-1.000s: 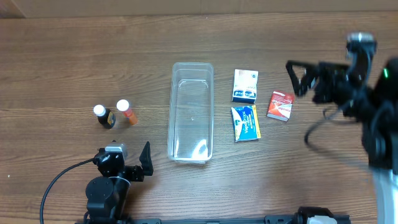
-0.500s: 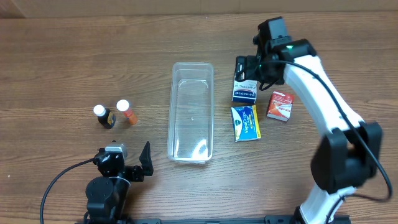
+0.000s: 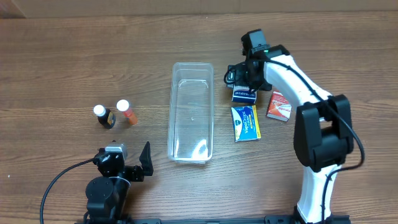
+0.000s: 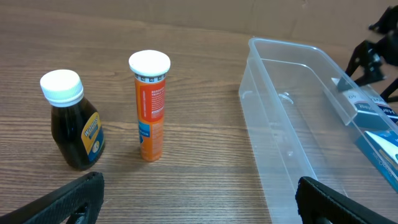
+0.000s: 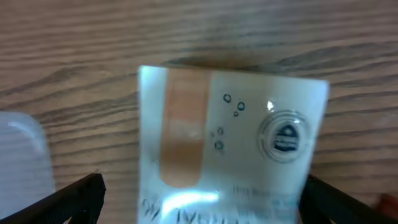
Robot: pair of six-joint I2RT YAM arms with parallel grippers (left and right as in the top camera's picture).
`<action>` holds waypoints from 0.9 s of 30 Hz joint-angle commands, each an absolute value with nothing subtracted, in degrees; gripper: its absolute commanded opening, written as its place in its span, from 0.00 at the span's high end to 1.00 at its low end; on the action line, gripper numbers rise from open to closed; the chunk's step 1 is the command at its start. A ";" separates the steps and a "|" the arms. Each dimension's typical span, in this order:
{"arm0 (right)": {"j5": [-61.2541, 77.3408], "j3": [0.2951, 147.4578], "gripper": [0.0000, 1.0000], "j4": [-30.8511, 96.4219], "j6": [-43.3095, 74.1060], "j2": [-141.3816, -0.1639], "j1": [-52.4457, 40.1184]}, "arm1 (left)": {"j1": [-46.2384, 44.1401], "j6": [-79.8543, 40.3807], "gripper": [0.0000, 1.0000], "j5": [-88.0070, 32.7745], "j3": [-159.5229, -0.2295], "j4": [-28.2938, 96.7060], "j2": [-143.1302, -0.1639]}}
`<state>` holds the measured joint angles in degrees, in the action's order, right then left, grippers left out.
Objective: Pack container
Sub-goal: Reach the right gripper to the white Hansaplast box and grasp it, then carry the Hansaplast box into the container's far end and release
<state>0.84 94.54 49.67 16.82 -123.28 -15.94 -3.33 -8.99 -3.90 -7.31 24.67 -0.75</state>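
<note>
White-and-blue cardboard box (image 5: 230, 143) lies between spread fingers of right gripper (image 5: 202, 193), seemingly ungripped. Pick underway; next: clench, lift into clear plastic rectangular container (image 3: 172, 118).

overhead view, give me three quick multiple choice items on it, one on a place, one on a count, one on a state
1. Where, relative to the container, do the dark bottle and the orange tube stand?
A. inside it
B. to its left, on the table
C. to its right
2. How many small boxes lie on the table?
A. one
B. three
C. five
3. What state is the container in?
A. empty
B. holding a box
C. lidded

Answers:
1. B: both stand on bare wood, apart from its left wall.
2. B: a white-and-blue box, a blue box and a red box.
3. A: only bare plastic shows, with no lid.
</note>
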 commanded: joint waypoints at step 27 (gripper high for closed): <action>-3.97 104.92 0.28 64.18 34.65 -112.01 -39.66 | -3.03 -9.39 0.00 -4.08 -7.14 24.62 -0.27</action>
<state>-4.67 108.03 66.78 28.80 -109.73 -37.28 -3.33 -9.02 -3.90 -7.31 24.64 -0.75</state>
